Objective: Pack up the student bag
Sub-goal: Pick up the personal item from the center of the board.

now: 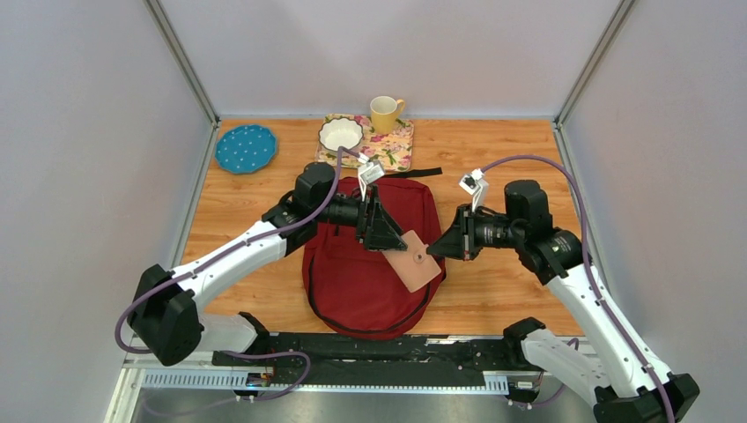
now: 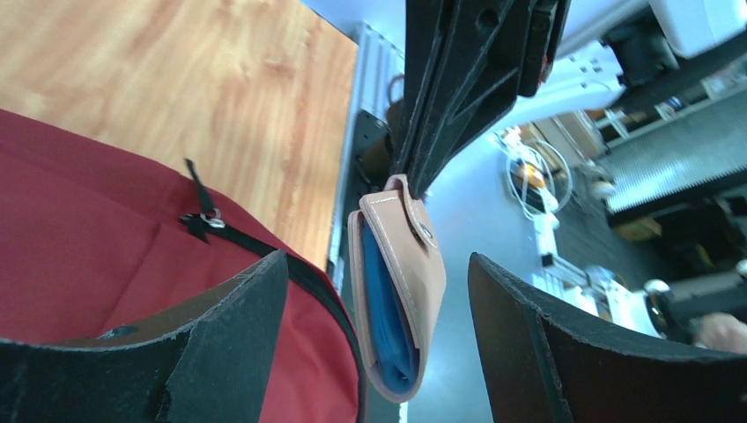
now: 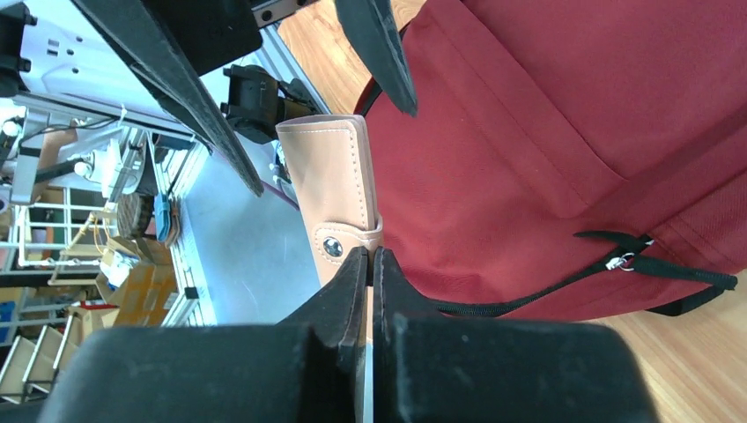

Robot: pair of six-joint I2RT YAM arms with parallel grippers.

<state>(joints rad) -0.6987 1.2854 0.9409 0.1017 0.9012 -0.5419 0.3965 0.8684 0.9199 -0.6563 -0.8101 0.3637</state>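
The student bag (image 1: 361, 282), a large dark red soft fabric backpack with black zippers and straps, lies flat on the wooden table (image 1: 502, 159) just beyond the arm bases, between the two arms. A black zipper pull (image 3: 621, 260) rests on its front. No open mouth shows in any view.

Above the bag's right side, the right gripper (image 3: 366, 257) is pinched tight on the snap flap of a tan leather pouch (image 2: 401, 291) with a blue lining, holding it in the air. The left gripper (image 2: 379, 264) is spread wide, with one finger on each side of the pouch and touching neither face.

This looks like a handover. To do it well, the left fingers should likely close on the pouch's broad flat faces, below the flap and clear of the right fingertips. The right should let go only once that grip is firm, since smooth leather may slip. The bag probably then needs unzipping.

Toward the far edge sit a blue dotted plate (image 1: 246, 148) and a floral mat (image 1: 396, 150) bearing a white fluted bowl (image 1: 340, 134), with a yellow mug (image 1: 384, 114) at its far side.
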